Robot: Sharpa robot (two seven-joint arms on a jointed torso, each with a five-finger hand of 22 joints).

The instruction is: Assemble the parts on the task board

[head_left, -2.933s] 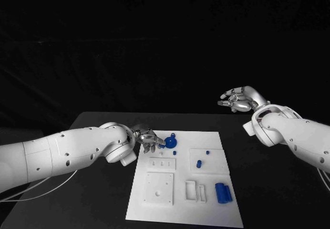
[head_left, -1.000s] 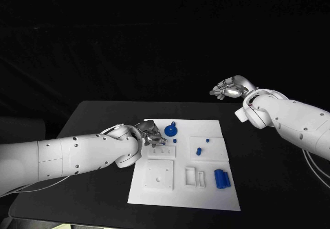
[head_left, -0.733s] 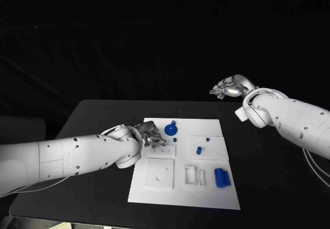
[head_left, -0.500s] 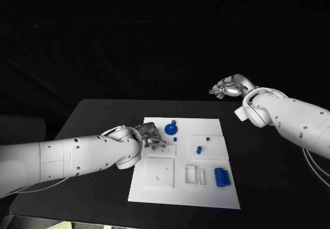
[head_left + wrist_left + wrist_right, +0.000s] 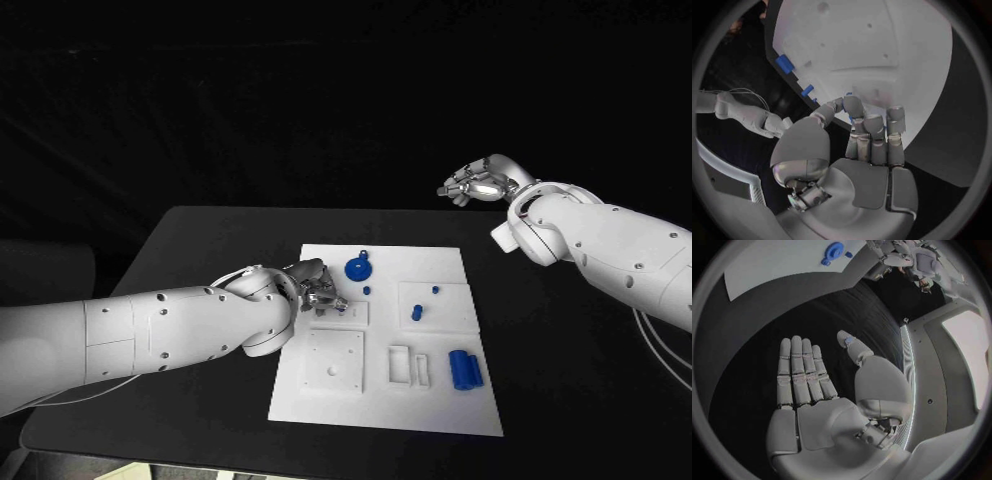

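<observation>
Meanwhile, at the black bench [image 5: 188, 250], the robot's left hand [image 5: 319, 290] works low at the far-left corner of the white board [image 5: 440, 400], where the assembly job is plainly unfinished. In the left wrist view its fingers [image 5: 873, 132] are curled in close together, with a sliver of blue just visible at their tips, so they may be pinching one of the small parts; the pictures do not settle it, and whether the hand holds anything cannot be told. Its position, right beside the small pegged block [image 5: 339, 315] on the board, suggests a part is being brought to a seat there.

The right hand [image 5: 476, 183] is lifted well clear, above and beyond the far right corner of the bench. The right wrist view shows it [image 5: 820, 385] flat, fingers spread and holding nothing, likely parked out of the way so the left arm has room.

Blue parts are scattered over the board: a round gear-like disc [image 5: 359, 268] near the far edge, just beside the left hand; a small peg [image 5: 431, 293] and a short piece [image 5: 415, 313] standing in the square block to the right; and a pair of cylinders [image 5: 464, 371] lying side by side near the right edge. White blocks with slots and holes sit between them, their seats apparently waiting to be filled.
</observation>
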